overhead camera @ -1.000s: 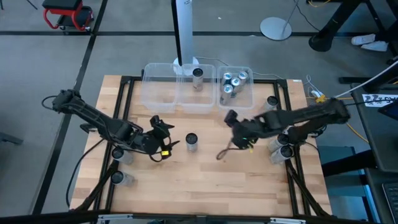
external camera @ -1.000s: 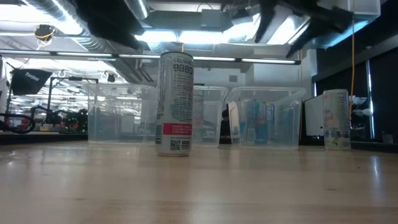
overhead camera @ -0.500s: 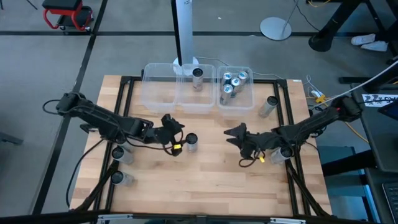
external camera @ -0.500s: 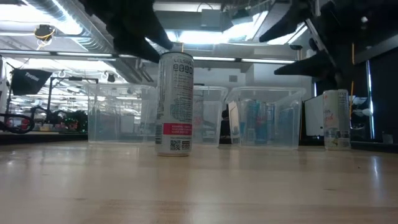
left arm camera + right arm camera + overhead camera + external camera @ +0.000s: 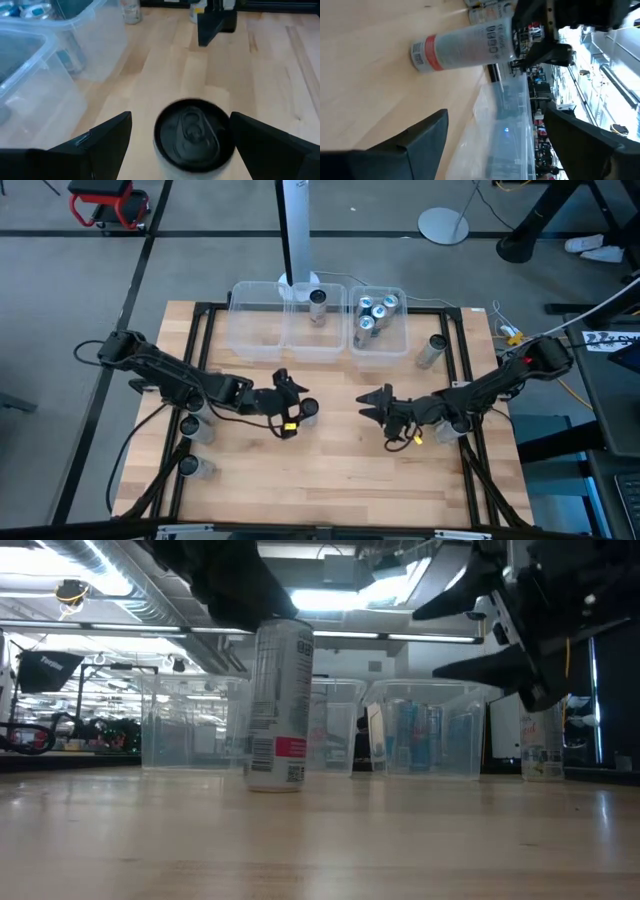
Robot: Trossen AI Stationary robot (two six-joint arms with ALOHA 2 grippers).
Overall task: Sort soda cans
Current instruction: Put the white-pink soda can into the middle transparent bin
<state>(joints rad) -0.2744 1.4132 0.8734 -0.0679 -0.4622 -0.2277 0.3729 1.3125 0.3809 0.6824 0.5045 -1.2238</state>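
Observation:
A silver soda can with a dark top stands at the table's middle and leans a little. My left gripper is open, slanting down from the table's left, with one finger on either side of the can's top. My right gripper is open with nothing between its fingers. It hangs above the table to the can's right and points almost level toward the can. Several teal-topped cans stand in the right clear bin. One dark-topped can stands in the middle bin. My left gripper has one finger against the can's wall just under the rim, while the other finger stands clear of it. The fingers slant down from the table's left. The can leans, its base on the table.
Three clear bins stand in a row at the far edge, and the left one holds no can. Loose cans stand by the left edge, by the right edge and at the far right.
My left gripper has moved toward the table's right and a little down, bringing its open fingers around the can's top. The can, upright before, now leans and has turned slightly. My right gripper has sunk and tipped from pointing steeply down to nearly level.

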